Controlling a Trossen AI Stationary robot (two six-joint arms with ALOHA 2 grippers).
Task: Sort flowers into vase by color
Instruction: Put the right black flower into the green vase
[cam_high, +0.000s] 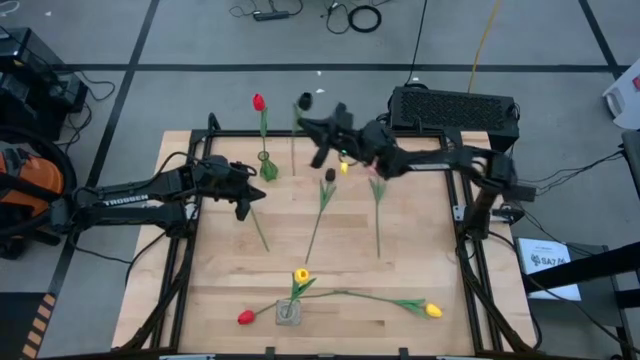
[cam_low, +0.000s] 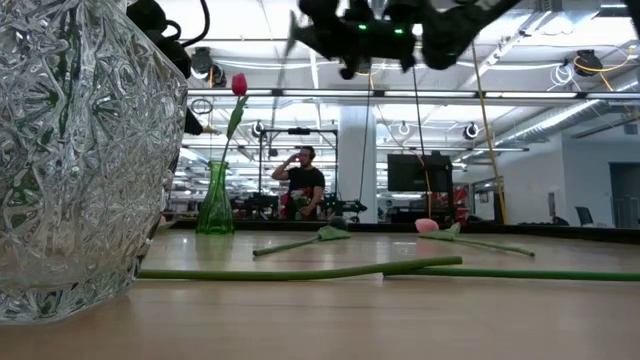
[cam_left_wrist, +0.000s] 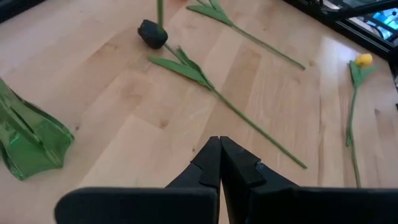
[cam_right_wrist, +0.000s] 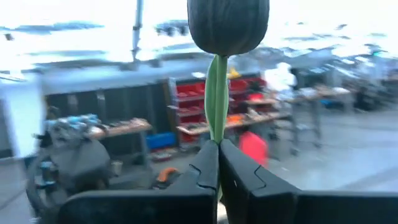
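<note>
We see the right gripper clenched on the stem of a dark tulip, holding it raised above the far part of the tabletop. The left gripper is clenched on nothing, above the tabletop near the green vase, which holds a red tulip. A clear glass vase at the near edge holds a yellow tulip. Another dark tulip, a red one and a yellow one lie on the wood.
</note>
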